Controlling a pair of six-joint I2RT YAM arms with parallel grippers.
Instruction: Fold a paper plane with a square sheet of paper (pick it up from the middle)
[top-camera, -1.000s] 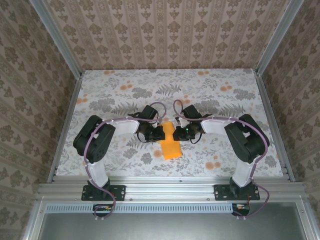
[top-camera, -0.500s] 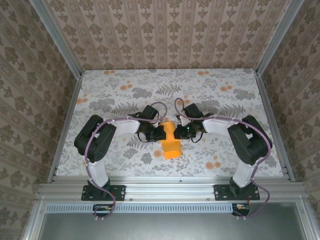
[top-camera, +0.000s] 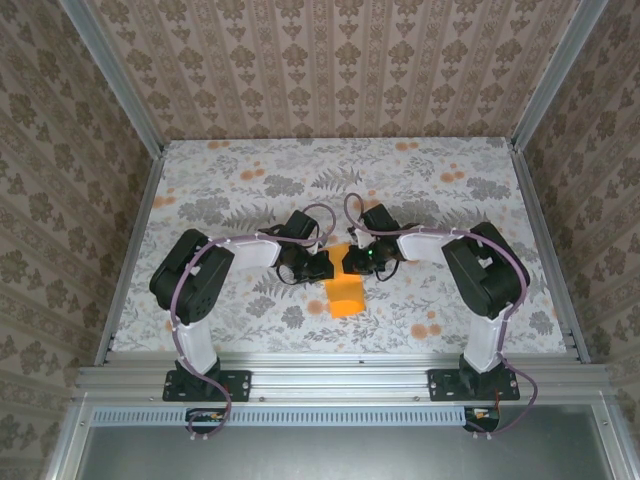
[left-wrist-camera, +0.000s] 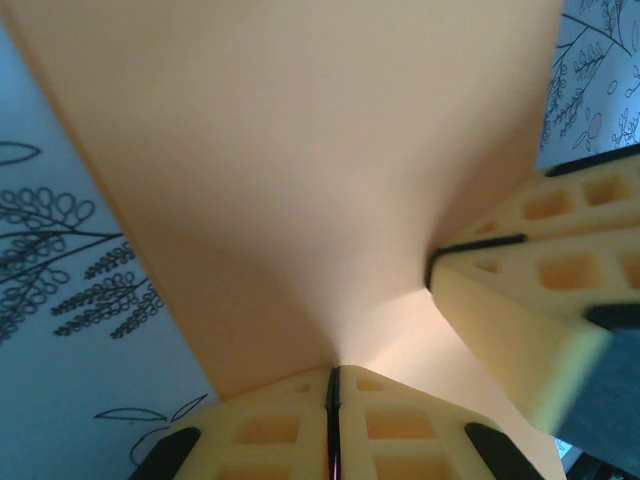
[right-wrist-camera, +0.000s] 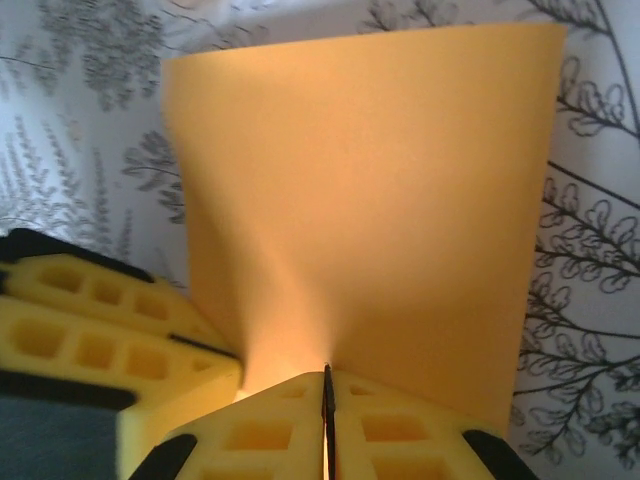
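A thin, bright orange paper sheet (right-wrist-camera: 360, 180), bowed over the near middle of the flower-printed surface (top-camera: 240, 190), is gripped at its far end by the yellow-fingered left pincer (left-wrist-camera: 333, 378) and right pincer (right-wrist-camera: 326, 378), each clamped on one side edge.

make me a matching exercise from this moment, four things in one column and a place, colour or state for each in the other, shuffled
Things:
1. left gripper
2. right gripper
3. square sheet of paper
4. tabletop

Place, colour or state:
A. plain bright orange, pinched from both sides
B. pale, printed with grey leaves and orange flowers
C. shut on the sheet's right side
D. shut on the sheet's left side

Pairs: 1-D, 2-C, 3-A, 4-B
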